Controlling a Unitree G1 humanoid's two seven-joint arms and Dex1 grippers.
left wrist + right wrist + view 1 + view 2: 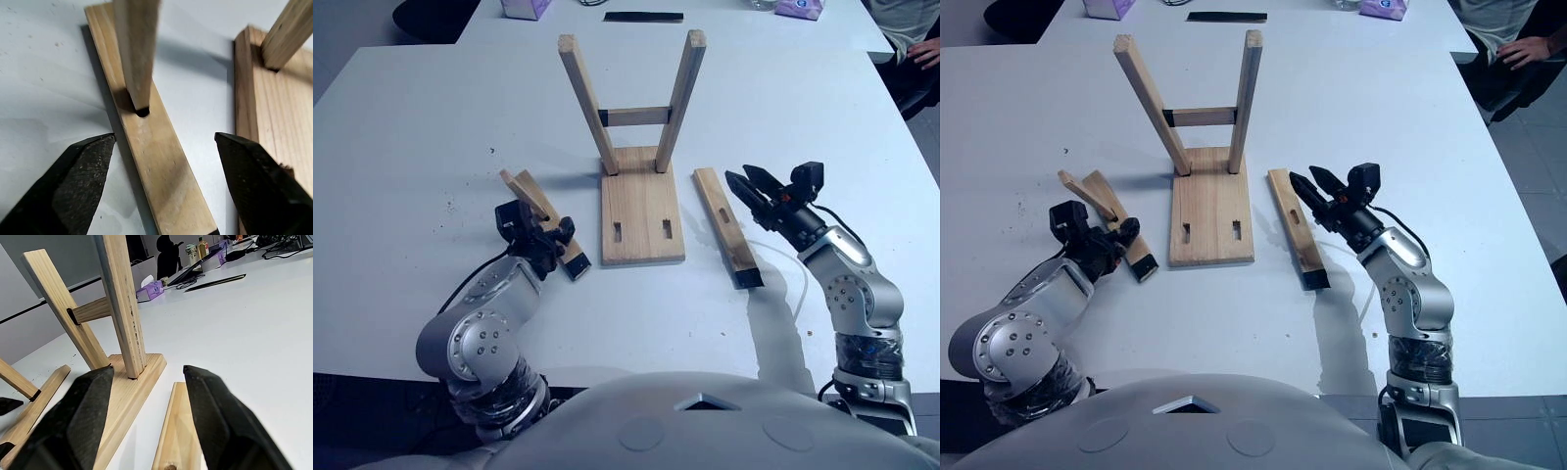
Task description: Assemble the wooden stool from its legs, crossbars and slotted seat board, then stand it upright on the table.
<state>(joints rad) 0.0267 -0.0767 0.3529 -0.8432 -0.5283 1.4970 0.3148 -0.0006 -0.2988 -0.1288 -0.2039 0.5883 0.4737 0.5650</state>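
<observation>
The slotted seat board (pixel 641 211) lies flat mid-table. Two legs (pixel 682 98) stand in its far end, joined by a crossbar (pixel 636 116); two slots near its front end are empty. To its left lies a loose leg (pixel 156 161) with a short crossbar (pixel 137 49) plugged into it. My left gripper (pixel 558 238) is open and straddles that leg near its dark-tipped end, fingers (pixel 73 186) apart on both sides. Right of the board another loose leg (pixel 727 227) lies flat. My right gripper (pixel 740 176) hovers open beside its far end, holding nothing.
Two tissue boxes (pixel 524 8) and a black strip (pixel 643 17) sit at the table's far edge. A thin white cable (pixel 793 279) lies by my right arm. Bare white tabletop (pixel 431 127) spreads to the left and far right.
</observation>
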